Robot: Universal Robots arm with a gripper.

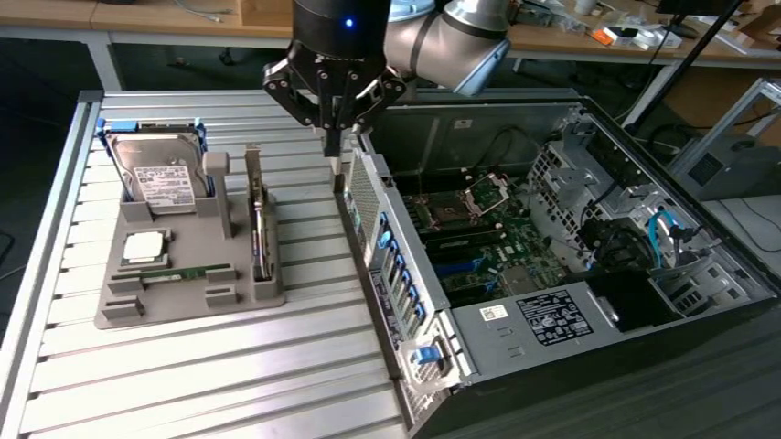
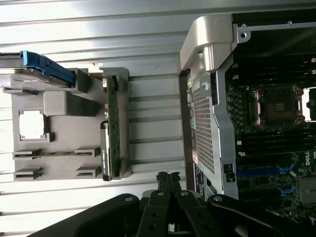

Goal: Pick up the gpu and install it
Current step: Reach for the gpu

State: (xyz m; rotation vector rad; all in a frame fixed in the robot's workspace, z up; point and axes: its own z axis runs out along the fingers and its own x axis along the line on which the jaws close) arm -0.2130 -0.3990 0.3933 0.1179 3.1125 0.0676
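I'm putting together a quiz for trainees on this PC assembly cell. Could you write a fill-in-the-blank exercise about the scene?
1. The gripper is ____ and holds nothing.
2. The graphics card stands on its ____ in the gray holder.
3. The gripper hangs above the gap between that holder and the open computer ____.
Missing words: shut; edge; case.

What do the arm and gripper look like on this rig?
Arm: rounded silver-grey joint housing, then a black cylindrical wrist section with a small blue light. Gripper: black, exposed linkage bars with round pivot pins, tapering to a narrow end.
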